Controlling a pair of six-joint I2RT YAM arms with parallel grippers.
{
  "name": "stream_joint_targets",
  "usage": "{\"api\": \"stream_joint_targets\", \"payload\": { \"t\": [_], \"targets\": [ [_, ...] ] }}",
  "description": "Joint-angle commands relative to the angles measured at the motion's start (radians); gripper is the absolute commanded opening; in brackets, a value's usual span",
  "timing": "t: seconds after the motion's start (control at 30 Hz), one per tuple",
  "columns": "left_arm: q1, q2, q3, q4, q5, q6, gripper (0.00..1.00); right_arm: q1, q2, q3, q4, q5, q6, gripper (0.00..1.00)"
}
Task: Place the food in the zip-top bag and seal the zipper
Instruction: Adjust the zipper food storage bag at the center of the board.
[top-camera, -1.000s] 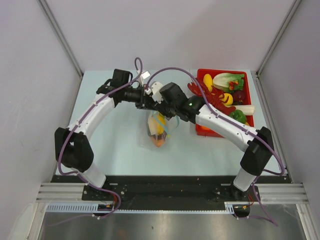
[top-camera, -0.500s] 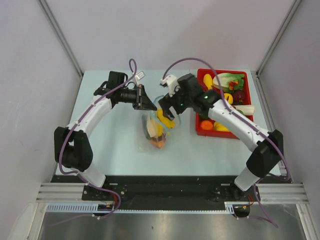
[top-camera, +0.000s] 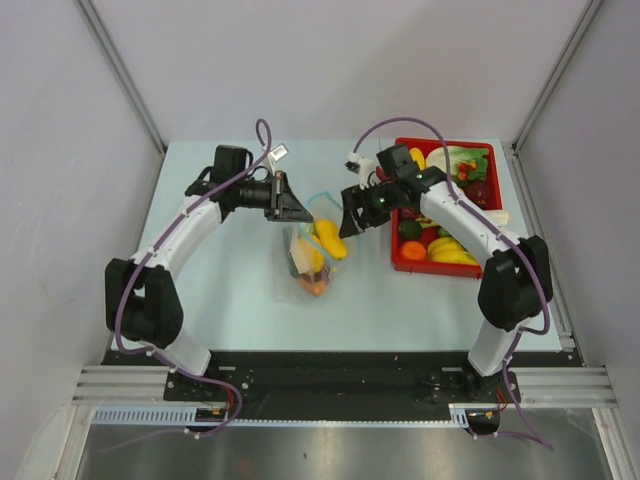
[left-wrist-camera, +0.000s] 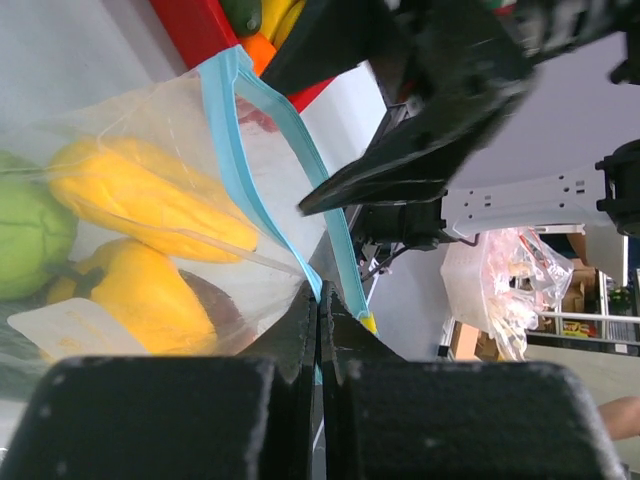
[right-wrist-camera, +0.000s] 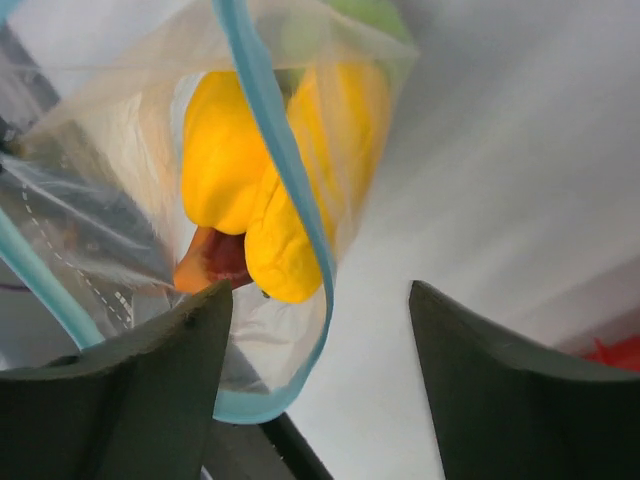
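Note:
The zip-top bag (top-camera: 305, 272) lies mid-table with its mouth facing the far side. It holds yellow, green and orange food, and a yellow piece (top-camera: 330, 240) lies in its mouth. My left gripper (top-camera: 298, 212) is shut on the bag's light blue zipper (left-wrist-camera: 232, 140), pinched at its fingertips (left-wrist-camera: 318, 300). The left wrist view shows yellow food (left-wrist-camera: 150, 200), a green fruit (left-wrist-camera: 22, 235) and the white label (left-wrist-camera: 70, 325) through the plastic. My right gripper (top-camera: 350, 213) is open and empty beside the bag's mouth (right-wrist-camera: 272, 150), which shows yellow food (right-wrist-camera: 235, 160) inside.
A red tray (top-camera: 401, 259) with several more toy foods stands at the right, just beyond my right gripper. Grey walls close in the table on the left, right and far sides.
My right gripper carried a yellow piece to the bag's mouth, let it go, and has drawn back right toward the tray, open. My left gripper has kept hold of the zipper edge.

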Motion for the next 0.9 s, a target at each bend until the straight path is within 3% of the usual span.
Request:
{"api": "stream_joint_targets", "payload": {
  "t": [0.0, 0.03, 0.07, 0.13, 0.23, 0.3, 0.33, 0.37, 0.43, 0.47, 0.5, 0.53, 0.63, 0.87],
  "targets": [
    [0.007, -0.103, -0.016, 0.054, 0.034, 0.016, 0.00, 0.041, 0.034, 0.004, -0.027, -0.177, 0.012, 0.36],
    [0.007, -0.112, -0.016, 0.034, 0.037, 0.060, 0.00, 0.050, 0.031, 0.014, -0.036, -0.198, 0.011, 0.12],
    [0.007, -0.123, -0.015, 0.008, 0.038, 0.092, 0.00, 0.050, 0.025, 0.029, -0.045, -0.202, 0.002, 0.00],
    [0.007, -0.171, -0.015, -0.087, 0.032, 0.214, 0.01, 0.038, 0.020, 0.133, -0.120, -0.215, -0.070, 0.00],
    [0.007, -0.262, -0.024, -0.228, 0.018, 0.429, 0.14, 0.015, 0.046, 0.335, -0.322, -0.264, -0.240, 0.00],
    [0.007, -0.301, -0.036, -0.312, 0.009, 0.540, 0.34, 0.013, 0.084, 0.391, -0.455, -0.269, -0.331, 0.00],
    [0.007, -0.327, -0.030, -0.349, 0.002, 0.672, 0.44, 0.013, 0.095, 0.406, -0.490, -0.277, -0.366, 0.00],
    [0.007, -0.335, -0.025, -0.382, -0.009, 0.733, 0.61, 0.018, 0.118, 0.416, -0.513, -0.286, -0.421, 0.00],
    [0.007, -0.347, 0.002, -0.461, -0.044, 0.903, 0.73, 0.026, 0.140, 0.425, -0.556, -0.291, -0.458, 0.00],
    [0.007, -0.352, 0.014, -0.489, -0.049, 0.960, 0.84, 0.036, 0.149, 0.436, -0.563, -0.280, -0.483, 0.00],
    [0.004, -0.352, 0.039, -0.550, -0.045, 1.031, 0.88, 0.041, 0.167, 0.439, -0.567, -0.277, -0.488, 0.00],
    [-0.004, -0.353, 0.048, -0.581, -0.044, 1.165, 0.99, 0.040, 0.175, 0.442, -0.565, -0.275, -0.491, 0.00],
    [-0.099, -0.370, 0.047, -0.597, -0.151, 1.298, 1.00, 0.037, 0.206, 0.465, -0.567, -0.262, -0.494, 0.00],
    [-0.363, -0.482, -0.183, -0.310, -0.400, 1.522, 0.97, 0.013, 0.249, 0.512, -0.567, -0.262, -0.488, 0.00]
  ]
}}
